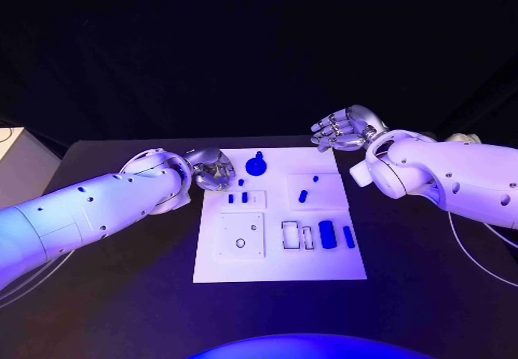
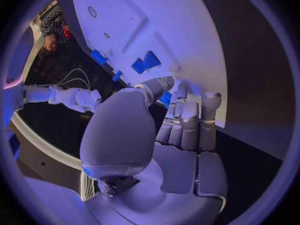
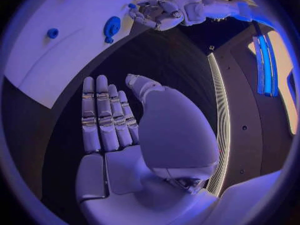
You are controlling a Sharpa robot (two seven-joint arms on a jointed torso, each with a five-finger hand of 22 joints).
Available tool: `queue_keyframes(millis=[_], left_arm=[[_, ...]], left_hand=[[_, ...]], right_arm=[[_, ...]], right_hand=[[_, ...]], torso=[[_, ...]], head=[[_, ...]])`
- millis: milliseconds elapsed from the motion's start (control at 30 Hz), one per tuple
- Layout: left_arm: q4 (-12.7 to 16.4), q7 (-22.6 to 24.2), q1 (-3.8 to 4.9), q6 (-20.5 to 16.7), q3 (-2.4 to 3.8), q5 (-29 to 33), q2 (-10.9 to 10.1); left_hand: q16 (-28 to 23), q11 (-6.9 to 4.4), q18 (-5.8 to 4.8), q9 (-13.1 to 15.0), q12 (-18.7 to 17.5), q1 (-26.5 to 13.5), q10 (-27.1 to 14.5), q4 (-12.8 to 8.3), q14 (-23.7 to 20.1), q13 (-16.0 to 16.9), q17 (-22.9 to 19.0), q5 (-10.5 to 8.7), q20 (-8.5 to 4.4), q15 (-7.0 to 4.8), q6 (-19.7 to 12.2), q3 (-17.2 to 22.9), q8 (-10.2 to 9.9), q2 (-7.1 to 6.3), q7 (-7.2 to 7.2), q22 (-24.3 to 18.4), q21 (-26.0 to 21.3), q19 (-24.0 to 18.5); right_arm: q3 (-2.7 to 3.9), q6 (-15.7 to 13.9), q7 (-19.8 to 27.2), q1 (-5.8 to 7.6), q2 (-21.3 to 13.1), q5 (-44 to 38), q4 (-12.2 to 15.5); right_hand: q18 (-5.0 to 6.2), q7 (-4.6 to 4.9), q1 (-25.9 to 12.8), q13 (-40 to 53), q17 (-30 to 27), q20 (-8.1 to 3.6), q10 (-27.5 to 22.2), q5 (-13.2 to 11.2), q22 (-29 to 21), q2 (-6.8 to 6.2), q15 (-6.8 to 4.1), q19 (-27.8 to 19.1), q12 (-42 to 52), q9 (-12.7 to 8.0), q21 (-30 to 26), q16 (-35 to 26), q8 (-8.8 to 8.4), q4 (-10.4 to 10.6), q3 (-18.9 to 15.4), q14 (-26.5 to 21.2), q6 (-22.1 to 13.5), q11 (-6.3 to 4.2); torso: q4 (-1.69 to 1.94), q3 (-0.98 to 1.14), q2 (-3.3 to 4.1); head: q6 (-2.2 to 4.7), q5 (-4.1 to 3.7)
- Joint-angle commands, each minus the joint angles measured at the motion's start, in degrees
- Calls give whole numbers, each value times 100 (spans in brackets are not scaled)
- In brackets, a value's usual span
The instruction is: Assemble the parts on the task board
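We are seeing blue parts (image 1: pixel 326 234) lying loose on the task board (image 1: pixel 278 269); assembly looks barely begun; left hand (image 1: pixel 210 173) is part-curled over the board edge, empty; right hand (image 1: pixel 343 127) is hovering with fingers spread, empty.

The white task board (image 1: pixel 278 265) lies flat at the middle of the bench; blue parts rest on it: a round knobbed part (image 1: pixel 256 164) near the far edge; two small pegs (image 1: pixel 237 198) mid-board; two elongated blocks (image 1: pixel 336 235) side by side toward the right.
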Motion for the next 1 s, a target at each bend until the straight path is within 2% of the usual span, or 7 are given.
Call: queue_keyframes(millis=[33,267,500,867,933,967,1000], left_arm=[[101,211,-2,-255,28,283,-86],[263,427,-2,-380,50,428,-169],[400,576,-3,-476,56,446,-195],[413,640,-4,-479,56,447,-137],[393,608,-4,-453,56,425,-111],[381,589,-4,-434,56,413,-97],[356,552,-4,-401,55,394,-71]], left_hand=[[29,-5,-100,7,59,44,66,-33,-18,32,-22,-4,28,0,79,-20,18,0,16,-17,-30,1],[-47,41,-50,-9,80,55,-118,-63,-234,84,-321,0,45,37,133,-41,16,-12,11,-231,-192,-243],[111,-3,-56,-64,1136,89,-561,-146,-196,680,-181,8,46,12,298,-144,2,92,-15,-130,-135,-242],[526,-203,-137,0,2517,-48,-722,-17,541,1396,1167,-109,-75,-147,763,-223,244,130,-159,193,65,129],[620,-252,-165,11,3026,-55,-778,14,743,1692,1583,-114,-116,-191,817,-220,283,125,-194,302,136,263],[620,-252,-166,11,3030,-55,-778,14,745,1694,1586,-114,-116,-191,817,-220,283,125,-194,303,137,264],[671,-279,-190,16,3407,-53,-777,22,880,1914,1875,-120,-134,-211,841,-226,302,120,-215,398,202,367]], right_arm=[[1,720,-276,-3,-44,-1196,14],[0,877,-382,-7,-78,-1697,30],[-2,913,-470,-20,-91,-2103,77],[-3,885,-516,-42,-74,-2226,95],[-3,879,-518,-45,-68,-2230,98],[-3,877,-518,-46,-66,-2232,100],[-3,872,-518,-48,-62,-2233,102]], right_hand=[[57,-58,-6,-7,200,-153,174,-24,204,-41,-132,203,-21,2,336,203,11,-105,47,351,120,-75],[44,-117,-157,-6,765,-372,369,-27,784,-45,-272,317,-182,-47,1157,648,-76,-270,115,880,256,-156],[54,-165,-317,6,1456,-446,559,-39,1355,-47,-334,183,-263,-74,1871,1282,-147,-406,260,1005,401,-212],[57,-163,-382,6,1651,-445,565,-31,1490,-46,-335,141,-275,-78,2026,1485,-174,-422,310,993,413,-212],[57,-163,-384,6,1655,-445,565,-30,1492,-46,-335,141,-275,-78,2028,1489,-175,-421,311,993,414,-212],[57,-163,-386,6,1658,-444,565,-30,1494,-46,-335,140,-275,-78,2030,1492,-175,-421,312,992,414,-212],[57,-162,-395,6,1672,-443,564,-27,1503,-46,-334,136,-275,-78,2039,1507,-178,-418,315,989,414,-211]], torso=[[5,-3,-3],[8,-3,-6],[2,1,5],[0,5,5],[-2,6,4],[-2,6,4],[-1,4,4]], head=[[21,-15],[35,-14],[46,1],[31,9],[27,11],[27,11],[25,12]])
